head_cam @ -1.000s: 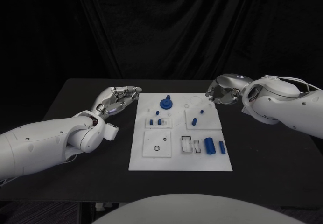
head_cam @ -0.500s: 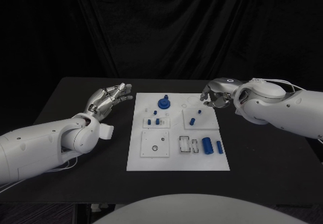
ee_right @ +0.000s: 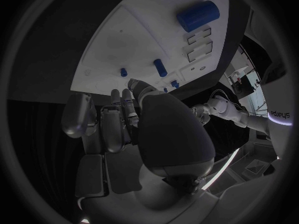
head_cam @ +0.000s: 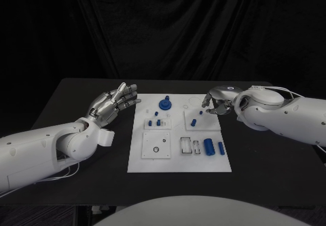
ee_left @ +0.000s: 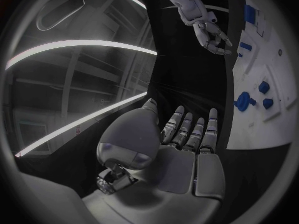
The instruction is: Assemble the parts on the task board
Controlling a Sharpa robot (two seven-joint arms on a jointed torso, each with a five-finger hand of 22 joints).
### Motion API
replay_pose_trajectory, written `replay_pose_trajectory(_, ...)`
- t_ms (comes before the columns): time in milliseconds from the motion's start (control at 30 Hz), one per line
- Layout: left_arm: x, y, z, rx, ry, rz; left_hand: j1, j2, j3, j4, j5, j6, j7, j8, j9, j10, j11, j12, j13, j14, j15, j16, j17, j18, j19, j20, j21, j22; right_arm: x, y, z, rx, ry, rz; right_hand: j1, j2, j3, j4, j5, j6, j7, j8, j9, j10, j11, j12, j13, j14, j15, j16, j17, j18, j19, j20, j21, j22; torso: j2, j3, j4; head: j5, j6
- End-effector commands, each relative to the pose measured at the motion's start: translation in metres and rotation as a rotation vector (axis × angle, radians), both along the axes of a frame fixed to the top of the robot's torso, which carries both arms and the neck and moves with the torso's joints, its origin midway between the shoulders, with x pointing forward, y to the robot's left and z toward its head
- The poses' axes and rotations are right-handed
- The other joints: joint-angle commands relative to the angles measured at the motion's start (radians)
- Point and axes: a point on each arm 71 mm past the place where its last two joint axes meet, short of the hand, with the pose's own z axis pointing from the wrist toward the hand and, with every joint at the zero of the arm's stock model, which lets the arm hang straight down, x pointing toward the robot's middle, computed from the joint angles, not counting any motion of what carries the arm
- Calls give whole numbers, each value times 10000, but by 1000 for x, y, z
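The white task board (head_cam: 158,160) lies in the middle of the black table. On it are a blue round knob (head_cam: 166,103), several small blue pegs (head_cam: 159,122), two pegs (head_cam: 194,122) on the right plate and a blue cylinder (head_cam: 209,147) near the front. My left hand (head_cam: 115,102) hovers left of the board's far end with fingers straight and apart, holding nothing. My right hand (head_cam: 216,101) hangs over the board's far right corner, fingers bent down and apart, with nothing in them. In the right wrist view its fingers (ee_right: 121,109) point at the board (ee_right: 143,45).
A slim blue part (head_cam: 221,148) lies beside the cylinder, next to open slots (head_cam: 190,146). A square plate with a ring hole (head_cam: 158,143) sits at the board's front left. Bare black table (head_cam: 272,160) lies on both sides.
My left hand has uncurled and straightened its fingers beside the board. My right hand has moved left and lower, from beyond the board's corner to over it.
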Motion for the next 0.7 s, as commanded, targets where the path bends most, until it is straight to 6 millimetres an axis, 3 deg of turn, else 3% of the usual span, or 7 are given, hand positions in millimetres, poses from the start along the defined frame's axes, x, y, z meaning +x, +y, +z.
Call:
replay_pose_trajectory(33,-4,4,17,-1510,-1825,296,102,4,-63,3,7,-78,116,-51,-14,-4,72,-42,-13,-68,28,-52,-12,55,-1,70,-40,-14,0,0,-4,7,-165,53,9,-79,18,-64,82,-59,-3,-48,-20,33,85,-51,-36,-13,80,-25,-13,177,6,93,-47,1446,-13,31,8,0,-2)
replay_pose_trajectory(367,-8,5,18,-1576,-1750,215,145,10,-150,-3,-44,-144,117,-60,-33,-7,97,-53,-13,-66,81,-35,-8,32,-4,90,-60,-36,5,5,-13,122,-485,157,56,-110,49,-127,299,-113,-2,-105,-87,83,135,-157,-243,-29,134,-19,-39,185,-10,145,-77,1439,-9,10,20,-61,-2)
replay_pose_trajectory(600,-7,5,17,-1564,-1637,120,446,186,-359,-69,485,-80,181,-23,-48,62,203,22,-2,10,218,107,10,-82,99,109,-78,-93,8,8,-13,218,-676,214,85,-120,74,-163,366,-203,-14,-167,-135,79,151,-215,-342,-61,148,-46,-100,198,-42,163,-134,1424,14,24,30,-97,-2)
replay_pose_trajectory(700,-7,6,16,-1540,-1583,94,505,221,-396,-77,585,-82,185,-20,-54,59,204,10,-3,34,281,146,14,-132,142,117,-72,-101,9,9,-13,233,-710,234,88,-119,77,-165,371,-207,-15,-170,-138,83,151,-217,-348,-60,148,-43,-96,197,-39,164,-127,1426,-13,8,3,-79,-2)
